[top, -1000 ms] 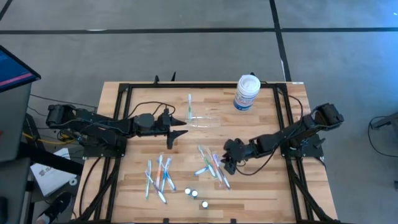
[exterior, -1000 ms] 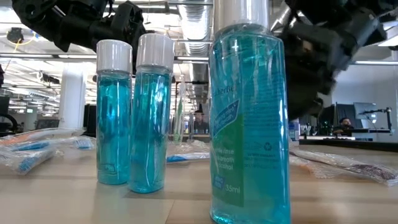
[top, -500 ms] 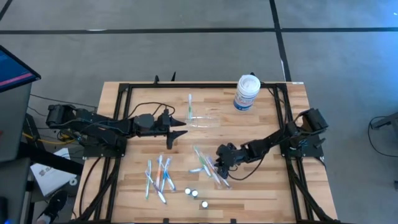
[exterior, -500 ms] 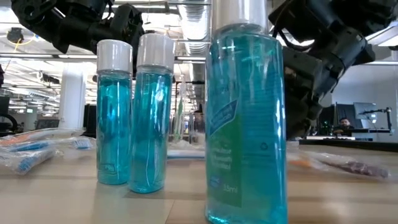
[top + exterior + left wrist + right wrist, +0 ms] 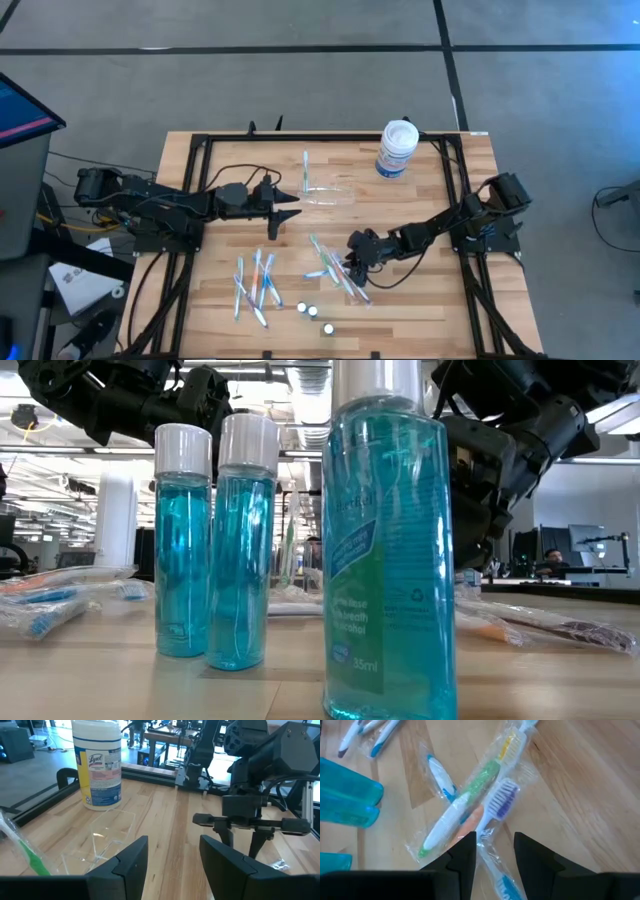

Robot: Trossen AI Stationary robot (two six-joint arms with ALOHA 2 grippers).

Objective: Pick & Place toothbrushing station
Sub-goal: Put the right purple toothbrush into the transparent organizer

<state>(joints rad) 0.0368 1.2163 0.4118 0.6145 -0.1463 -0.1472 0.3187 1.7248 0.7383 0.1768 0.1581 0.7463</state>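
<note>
- Right claw (image 5: pixel 352 262) hovers open-fingered over the wrapped toothbrushes (image 5: pixel 470 805); straddle one handle squarely before clenching.
- Left claw (image 5: pixel 288 215) waits released beside the clear boxy plastic organizer (image 5: pixel 107 832), mid-tabletop (image 5: pixel 430 300).

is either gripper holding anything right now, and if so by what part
Nothing is held. The right gripper hangs open over the wrapped toothbrushes, with bare gap between its fingers. The left gripper waits open, pointing past the clear organizer.

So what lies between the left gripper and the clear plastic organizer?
Only bare wood. In the left wrist view the open left gripper points past the transparent boxy plastic organizer, with just wooden table between them.
</note>
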